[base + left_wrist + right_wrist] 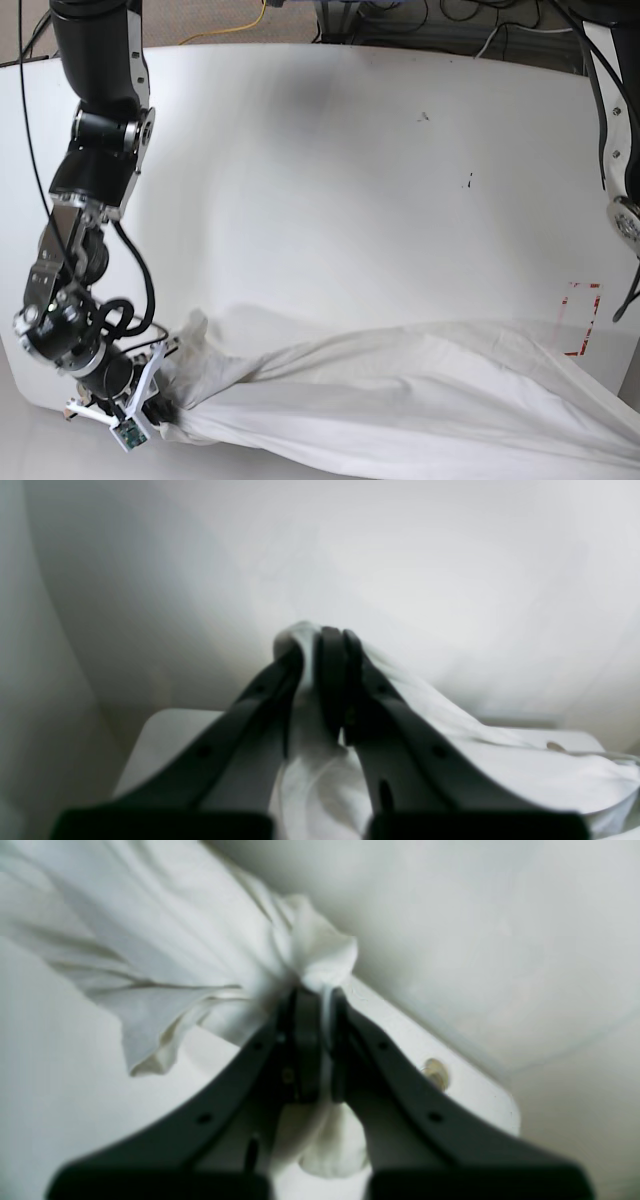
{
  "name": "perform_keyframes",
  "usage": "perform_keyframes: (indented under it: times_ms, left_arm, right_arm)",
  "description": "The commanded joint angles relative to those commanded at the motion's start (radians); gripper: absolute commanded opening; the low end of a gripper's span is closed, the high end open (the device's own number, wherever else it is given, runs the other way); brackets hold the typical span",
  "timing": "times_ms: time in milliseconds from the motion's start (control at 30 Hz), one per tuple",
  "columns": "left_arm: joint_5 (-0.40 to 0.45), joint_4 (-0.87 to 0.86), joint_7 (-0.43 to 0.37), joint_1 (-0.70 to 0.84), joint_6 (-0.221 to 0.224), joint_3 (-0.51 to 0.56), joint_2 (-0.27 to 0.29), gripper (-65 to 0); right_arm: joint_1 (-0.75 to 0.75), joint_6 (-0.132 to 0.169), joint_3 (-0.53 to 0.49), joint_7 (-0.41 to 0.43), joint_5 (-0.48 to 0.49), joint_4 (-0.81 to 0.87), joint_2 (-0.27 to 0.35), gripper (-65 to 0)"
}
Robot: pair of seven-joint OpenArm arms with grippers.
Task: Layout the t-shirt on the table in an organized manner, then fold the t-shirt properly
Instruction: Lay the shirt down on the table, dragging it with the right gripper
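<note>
T-shirt (400, 400), off-white — drawn out between both grippers at the near edge of the table, a loose part trailing on the tabletop. Right gripper (320, 995): fingers closed on a gathered fold of the shirt, cloth bunched above and hanging below. Left gripper (327, 635): fingers pinching another fold of it. Table (320, 180): white, glossy — red-outlined tape mark (595, 320) beyond the cloth; cables (490, 30) past the far edge.
</note>
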Motion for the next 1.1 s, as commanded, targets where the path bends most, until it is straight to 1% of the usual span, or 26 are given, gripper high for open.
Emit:
perform_keyframes:
  times_ms: [133,267,333,400,433,467,500,533,567,667,867,967,1100]
  left_arm:
    - [-0.02,0.061,0.02,0.129,0.0,-0.063,0.005,-64.0]
    - [-0.034,0.12,0.023,0.272,0.0,-0.11,0.006,-64.0]
    - [-0.043,0.143,0.023,0.351,0.0,-0.135,0.008,-64.0]
    - [-0.06,0.164,0.023,0.439,0.0,-0.17,0.008,-64.0]
    - [-0.063,0.167,0.023,0.459,0.0,-0.178,0.008,-64.0]
    - [-0.078,0.18,0.023,0.516,0.0,-0.207,0.009,-64.0]
    - [-0.089,0.186,0.023,0.551,0.0,-0.226,0.015,-64.0]
    - [-0.094,0.19,0.023,0.572,0.0,-0.236,0.021,-64.0]
    - [-0.103,0.198,0.023,0.615,0.0,-0.256,0.032,-64.0]
    - [-0.123,0.226,0.023,0.707,0.0,-0.301,0.043,-64.0]
    - [-0.173,0.233,0.02,0.859,0.0,-0.348,0.051,-64.0]
    - [-0.199,0.233,0.02,0.911,0.0,-0.362,0.051,-64.0]
    - [-0.216,0.235,0.02,0.942,0.0,-0.368,0.051,-64.2]
  right_arm:
    - [-0.143,0.0,0.006,0.029,-0.002,0.052,-0.035,-64.8]
    - [-0.272,0.0,0.064,0.04,0.0,0.081,-0.075,-64.7]
    - [-0.325,0.0,0.089,0.04,0.002,0.081,-0.1,-63.3]
    - [-0.385,0.0,0.109,0.04,-0.002,0.081,-0.118,-58.7]
    - [-0.397,0.0,0.112,0.04,-0.002,0.081,-0.123,-57.4]
    - [-0.436,0.0,0.127,0.04,-0.002,0.081,-0.132,-52.6]
    - [-0.459,0.0,0.137,0.04,0.002,0.081,-0.138,-49.3]
    - [-0.47,0.0,0.141,0.04,0.003,0.081,-0.141,-47.7]
    - [-0.5,0.0,0.15,0.041,0.003,0.081,-0.153,-44.2]
    - [-0.56,0.0,0.178,0.041,0.0,0.081,-0.181,-38.5]
    - [-0.634,0.0,0.196,0.041,-0.002,0.077,-0.222,-37.4]
    - [-0.654,0.0,0.196,0.041,-0.002,0.078,-0.23,-37.4]
    - [-0.652,0.0,0.196,0.041,-0.002,0.081,-0.23,-37.4]
